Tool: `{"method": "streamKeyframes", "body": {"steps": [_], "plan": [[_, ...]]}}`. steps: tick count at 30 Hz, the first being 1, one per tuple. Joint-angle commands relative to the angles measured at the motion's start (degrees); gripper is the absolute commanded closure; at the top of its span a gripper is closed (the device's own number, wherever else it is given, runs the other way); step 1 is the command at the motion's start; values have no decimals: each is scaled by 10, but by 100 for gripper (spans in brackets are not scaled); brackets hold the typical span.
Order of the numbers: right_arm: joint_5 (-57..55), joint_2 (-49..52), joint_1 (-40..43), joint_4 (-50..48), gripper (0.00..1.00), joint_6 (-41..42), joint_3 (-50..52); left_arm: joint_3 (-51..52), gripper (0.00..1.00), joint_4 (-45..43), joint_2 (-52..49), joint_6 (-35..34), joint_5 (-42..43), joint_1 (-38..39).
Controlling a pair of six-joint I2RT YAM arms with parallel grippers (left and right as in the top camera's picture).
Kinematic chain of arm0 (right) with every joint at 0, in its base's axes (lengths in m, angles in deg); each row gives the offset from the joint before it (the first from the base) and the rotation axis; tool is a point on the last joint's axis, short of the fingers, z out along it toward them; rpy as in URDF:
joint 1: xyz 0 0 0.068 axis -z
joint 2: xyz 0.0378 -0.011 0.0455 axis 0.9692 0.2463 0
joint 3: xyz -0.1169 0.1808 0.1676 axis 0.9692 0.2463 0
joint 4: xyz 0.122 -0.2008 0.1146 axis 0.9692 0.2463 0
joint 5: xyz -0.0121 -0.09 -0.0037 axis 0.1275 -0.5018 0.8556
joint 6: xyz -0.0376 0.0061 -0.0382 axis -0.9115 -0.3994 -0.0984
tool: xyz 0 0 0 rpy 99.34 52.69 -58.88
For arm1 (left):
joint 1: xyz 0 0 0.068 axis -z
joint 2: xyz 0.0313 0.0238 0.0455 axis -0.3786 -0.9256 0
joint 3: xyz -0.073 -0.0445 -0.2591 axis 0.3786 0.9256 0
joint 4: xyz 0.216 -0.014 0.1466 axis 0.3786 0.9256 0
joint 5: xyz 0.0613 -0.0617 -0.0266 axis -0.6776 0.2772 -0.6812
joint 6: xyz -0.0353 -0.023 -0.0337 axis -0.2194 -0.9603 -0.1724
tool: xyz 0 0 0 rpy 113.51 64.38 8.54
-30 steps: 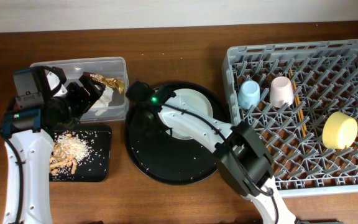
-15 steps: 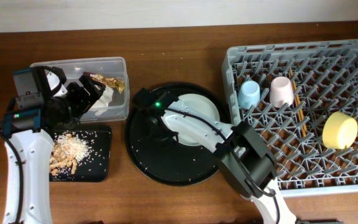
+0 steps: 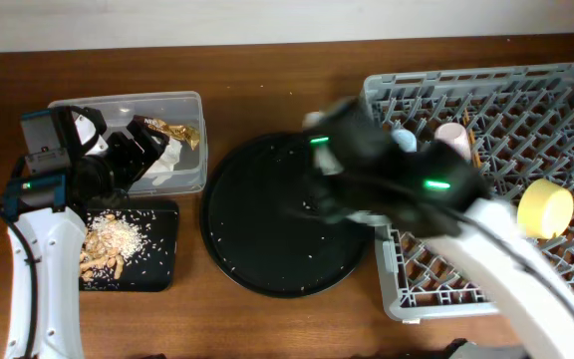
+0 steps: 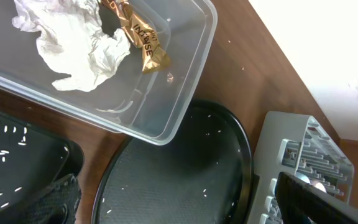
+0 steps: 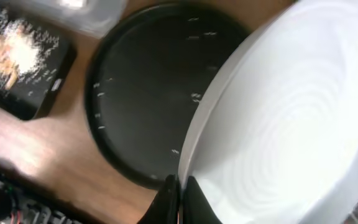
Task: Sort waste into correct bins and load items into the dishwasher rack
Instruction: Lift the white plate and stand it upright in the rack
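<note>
My right gripper (image 5: 180,196) is shut on the rim of the pale round plate (image 5: 291,124) and holds it tilted above the round black tray (image 5: 148,93). In the overhead view the right arm (image 3: 387,175) is a blur at the left edge of the grey dishwasher rack (image 3: 566,80). The rack holds the light-blue cup (image 3: 403,142), pink cup (image 3: 454,135), yellow bowl (image 3: 544,207) and chopsticks (image 3: 479,160). My left gripper (image 4: 185,208) is open and empty over the clear tub (image 4: 191,74), which holds the tissue (image 4: 79,43) and gold wrapper (image 4: 138,37).
The shallow black tray (image 3: 162,249) at the front left holds brown scraps and rice (image 3: 103,249). The large round black tray (image 3: 267,239) in the middle carries only scattered rice grains. The rack fills the right side.
My right gripper has lifted the plate off the round black tray and swung fast to the right, toward the rack. The left arm has not moved.
</note>
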Motion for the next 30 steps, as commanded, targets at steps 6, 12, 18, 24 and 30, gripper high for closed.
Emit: {"method": "streamKeyframes", "body": {"steps": [6, 12, 18, 24, 30], "plan": [[240, -95, 299, 62, 96, -192, -5, 0, 1, -1, 5, 1, 0, -1], [510, -46, 501, 89, 96, -368, 52, 0, 1, -1, 5, 1, 0, -1], [612, 24, 530, 110, 96, -520, 148, 0, 1, -1, 5, 1, 0, -1], [642, 94, 530, 99, 96, -577, 213, 0, 1, -1, 5, 1, 0, -1], [642, 114, 544, 95, 96, -576, 217, 0, 1, -1, 5, 1, 0, -1]]}}
